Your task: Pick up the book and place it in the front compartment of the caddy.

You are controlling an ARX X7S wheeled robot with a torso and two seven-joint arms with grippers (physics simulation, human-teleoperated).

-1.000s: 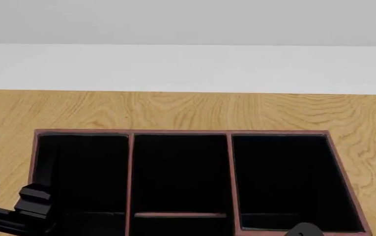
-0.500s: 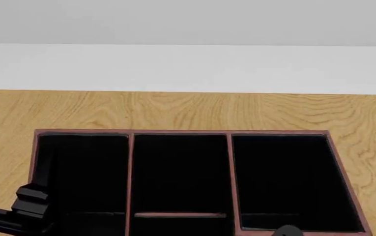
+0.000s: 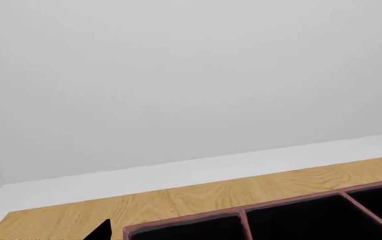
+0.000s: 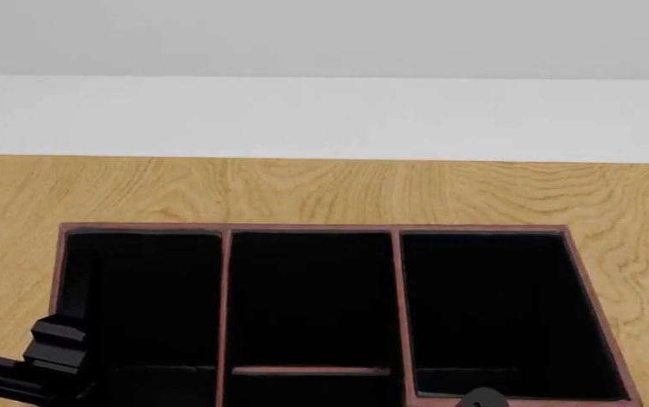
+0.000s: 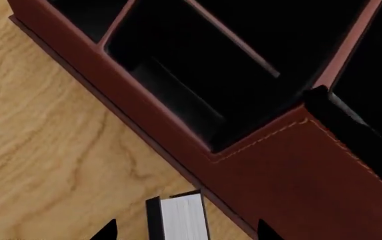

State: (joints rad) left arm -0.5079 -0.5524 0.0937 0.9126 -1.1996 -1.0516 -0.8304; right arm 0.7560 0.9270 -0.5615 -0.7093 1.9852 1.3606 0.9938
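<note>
Right tool (image 5: 181, 235) shifted left, straddling book (image 5: 184, 217).

Caddy (image 3: 290, 215) rim on wooden table (image 3: 177, 202).

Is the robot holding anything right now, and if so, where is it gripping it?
It cannot be told for certain. In the right wrist view the book stands between the right gripper's jaws, beside the caddy, but contact is cut off. The left gripper holds nothing visible.

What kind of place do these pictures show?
Probably a bare simulated tabletop workspace: a wooden table, a plain white wall behind it, and only a red-brown caddy and a book on it.
</note>
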